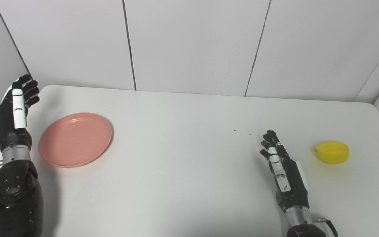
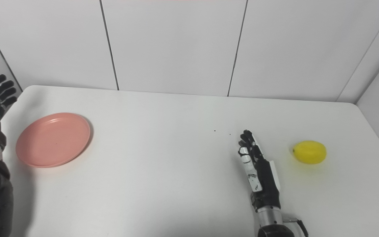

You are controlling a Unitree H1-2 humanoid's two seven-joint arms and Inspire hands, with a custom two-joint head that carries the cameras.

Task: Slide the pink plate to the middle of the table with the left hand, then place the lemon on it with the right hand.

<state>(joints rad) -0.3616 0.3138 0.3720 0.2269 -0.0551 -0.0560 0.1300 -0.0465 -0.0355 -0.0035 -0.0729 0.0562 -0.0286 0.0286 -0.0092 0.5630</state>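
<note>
My left hand [image 1: 15, 112] is raised at the far left edge of the white table [image 1: 189, 184], fingers [image 1: 28, 87] stretched upward and a little apart, the palm turned toward the middle of the table. It holds nothing and touches nothing that I can see. Just to the right of that hand, and slightly nearer to me than its fingertips, the pink plate [image 1: 75, 139] lies flat on the tabletop, with nothing on it. There is a gap between my left wrist and the plate's near rim; the two are close but apart.

To the right of the plate the table runs bare across its middle, save for two tiny dark specks [image 1: 235, 131] on the surface, which lie just ahead and a little left of my right hand's fingertips.

My right hand [image 1: 283, 168] sits low over the right half of the table, fingers extended forward and only loosely spread, the palm facing the left side. It too grips nothing. Whether its edge rests on the surface or hovers just above it, I cannot tell.

To the right of this hand, about level with its fingers, the lemon [image 1: 332, 152] lies on its side on the tabletop, its pointed tip turned toward my hand. Hand and lemon are near each other but not touching.
</note>
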